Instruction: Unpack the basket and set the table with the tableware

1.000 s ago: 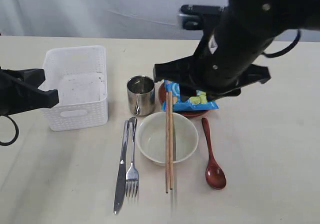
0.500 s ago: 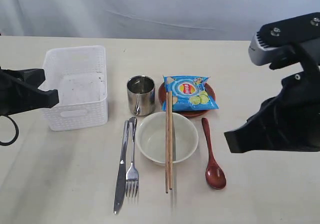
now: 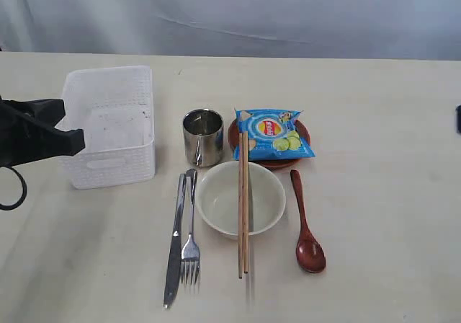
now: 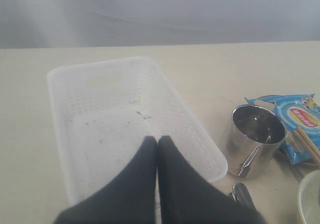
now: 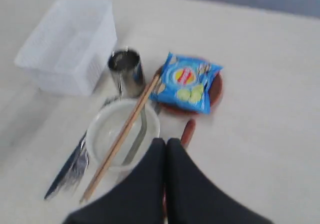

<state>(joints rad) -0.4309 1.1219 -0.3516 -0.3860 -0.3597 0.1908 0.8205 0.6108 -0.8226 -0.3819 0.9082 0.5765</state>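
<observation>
My left gripper (image 4: 157, 140) is pinched together, holding nothing, by the basket (image 3: 108, 171). On the table (image 3: 389, 193): cup (image 3: 202, 137), knife (image 3: 173, 244), fork (image 3: 191, 240), bowl (image 3: 216, 200) with chopsticks (image 3: 243, 208) across it, bag (image 3: 272, 133) on the plate (image 3: 281, 164), spoon (image 3: 307, 236). My right gripper (image 5: 166, 143) is likewise together.

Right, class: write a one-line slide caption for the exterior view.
Empty basket, table set: chopsticks across bowl, knife and fork left, spoon right, chip bag on plate.

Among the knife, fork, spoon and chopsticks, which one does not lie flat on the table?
The brown chopsticks: they rest across the bowl, while the knife, fork and spoon lie directly on the table.
</observation>
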